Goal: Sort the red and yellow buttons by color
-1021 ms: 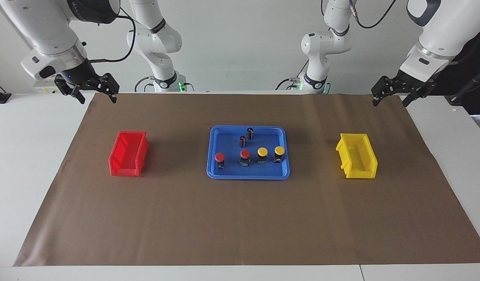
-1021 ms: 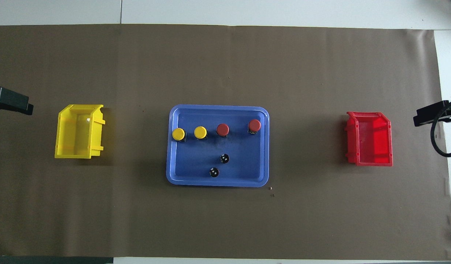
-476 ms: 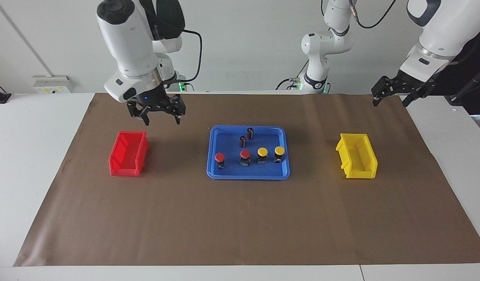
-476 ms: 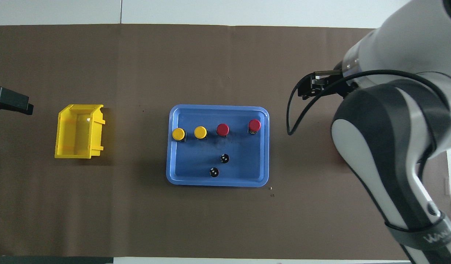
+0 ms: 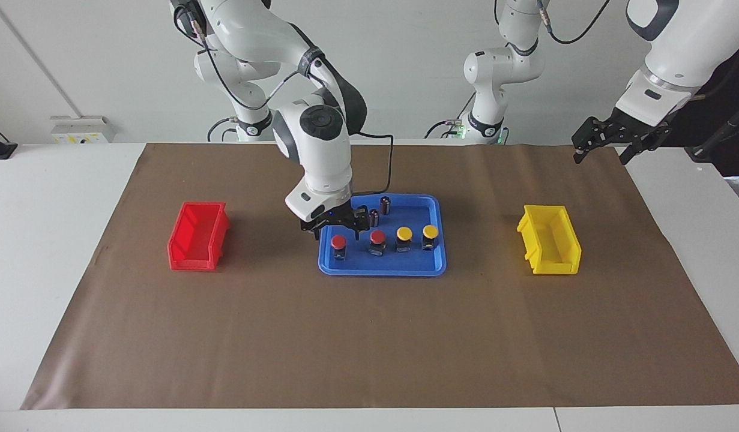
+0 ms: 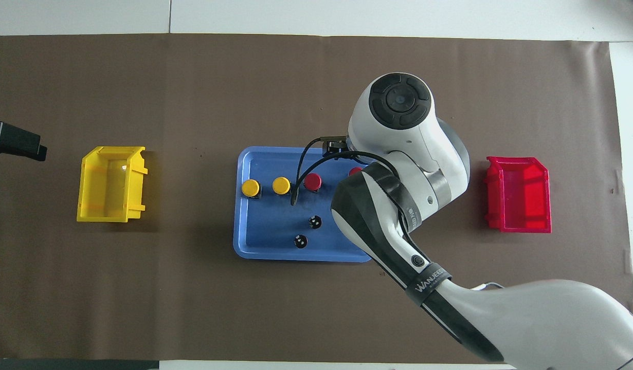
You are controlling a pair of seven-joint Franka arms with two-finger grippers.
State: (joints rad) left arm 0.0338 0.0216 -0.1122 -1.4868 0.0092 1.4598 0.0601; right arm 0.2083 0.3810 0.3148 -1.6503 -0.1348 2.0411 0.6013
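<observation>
Two red buttons (image 5: 338,242) (image 5: 377,237) and two yellow buttons (image 5: 404,234) (image 5: 430,231) stand in a row in the blue tray (image 5: 381,270). My right gripper (image 5: 337,234) is open well above the red button nearest the right arm's end. In the overhead view the arm hides most of that button (image 6: 355,171). The other red button (image 6: 312,181) and the yellow buttons (image 6: 281,185) (image 6: 250,188) show. My left gripper (image 5: 601,159) waits open, raised over the mat's edge at the left arm's end.
Two dark capless cylinders (image 5: 385,204) (image 5: 374,217) stand in the tray, nearer to the robots than the buttons. A red bin (image 5: 198,237) sits toward the right arm's end and a yellow bin (image 5: 549,240) toward the left arm's end. Brown mat covers the table.
My right arm has swung in from its end of the table, past the red bin, and come down over the tray's red button. The left arm and the buttons have not moved.
</observation>
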